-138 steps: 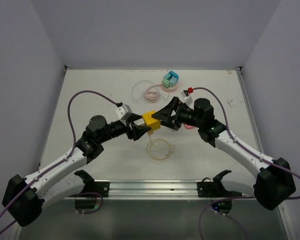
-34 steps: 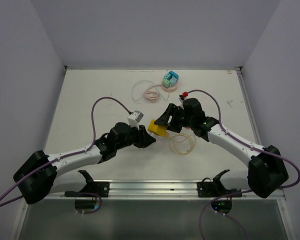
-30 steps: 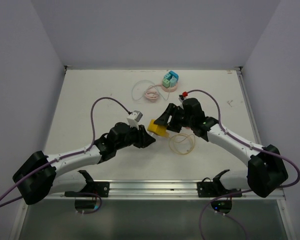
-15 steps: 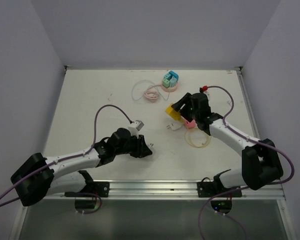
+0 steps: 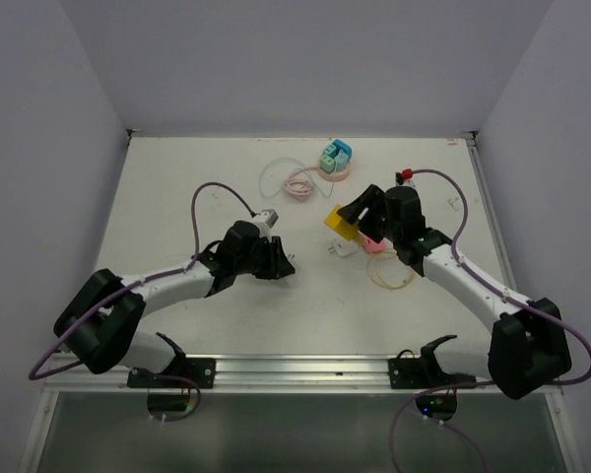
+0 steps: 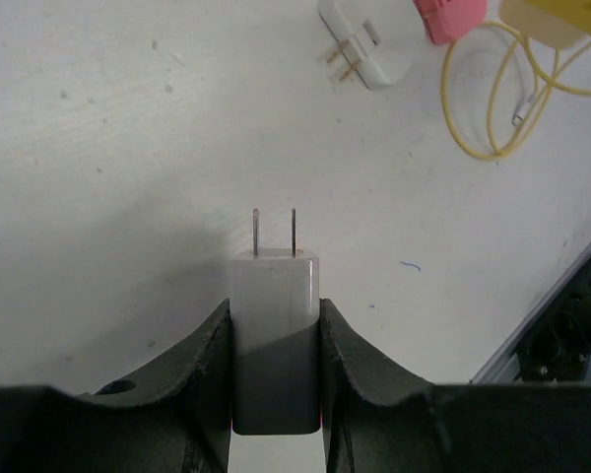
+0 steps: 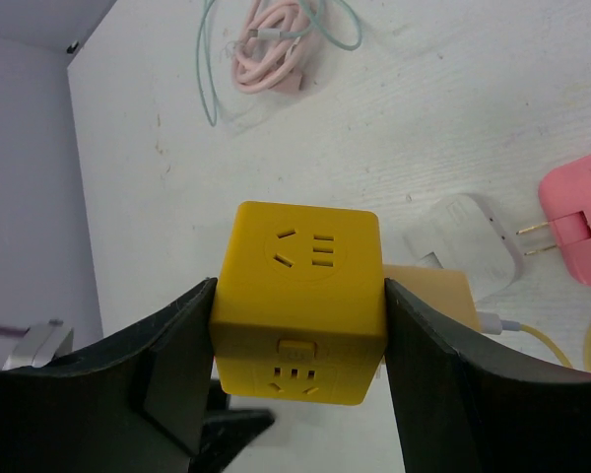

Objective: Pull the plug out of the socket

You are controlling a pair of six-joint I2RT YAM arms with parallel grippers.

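White two-pronged plug [image 6: 274, 296], lower centre, is clamped in the left gripper [image 6: 276, 317]; yellow plastic cube socket [image 7: 300, 266], in the right gripper [image 7: 300, 320].

- Two in white: white plug [image 6: 274, 335], second white plug [image 6: 369, 44].
- One pink plug [image 7: 581, 227].
- One pale yellow plug [image 7: 438, 288].
- One yellow socket [image 7: 300, 301].
- One teal block [image 5: 336, 154].
- Three cables: yellow cable [image 6: 447, 94], pink cable [image 7: 271, 64], pale green cable [image 7: 207, 84].

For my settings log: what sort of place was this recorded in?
Probably a lab test booth: a white table closed in by plain walls, a metal rail along its near edge, left arm and right arm bolted there.
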